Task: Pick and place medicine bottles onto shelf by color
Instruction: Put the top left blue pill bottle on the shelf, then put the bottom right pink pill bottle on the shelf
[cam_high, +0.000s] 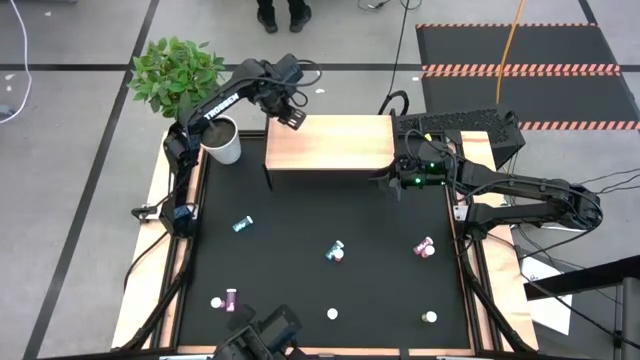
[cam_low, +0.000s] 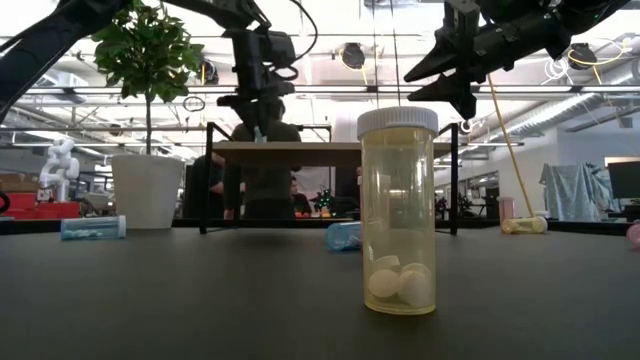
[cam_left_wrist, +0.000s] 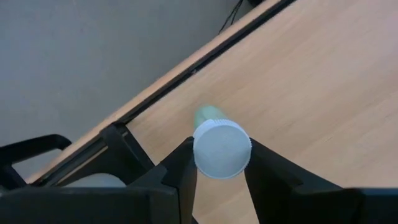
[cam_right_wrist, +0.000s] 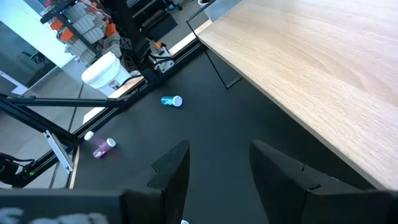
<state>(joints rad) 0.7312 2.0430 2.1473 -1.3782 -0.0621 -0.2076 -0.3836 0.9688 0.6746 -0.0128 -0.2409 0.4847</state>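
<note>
My left gripper (cam_high: 292, 120) is over the far left corner of the wooden shelf (cam_high: 340, 145), shut on a pale green medicine bottle with a white cap (cam_left_wrist: 217, 149). My right gripper (cam_high: 394, 182) hovers open and empty by the shelf's near right corner; in its wrist view (cam_right_wrist: 214, 167) nothing is between the fingers. Other bottles lie on the black mat: a teal one (cam_high: 242, 224), a teal and a pink one together (cam_high: 335, 251), and a pink one (cam_high: 425, 246). A yellow bottle (cam_low: 398, 210) stands upright near the front edge. My left gripper pinches the pale green bottle at its cap end (cam_left_wrist: 200, 163) between the two fingers, which come from above and point steeply down. The bottle hangs upright below the fingers, its green body (cam_left_wrist: 208, 115) toward the shelf top. Whether its base touches the wood, I cannot tell.
A white pot (cam_high: 222, 140) with a green plant (cam_high: 178, 72) stands just left of the shelf, close to the left arm. More bottles lie near the mat's front edge (cam_high: 231, 299) (cam_high: 430, 317). A black mesh chair sits behind the shelf's right end.
</note>
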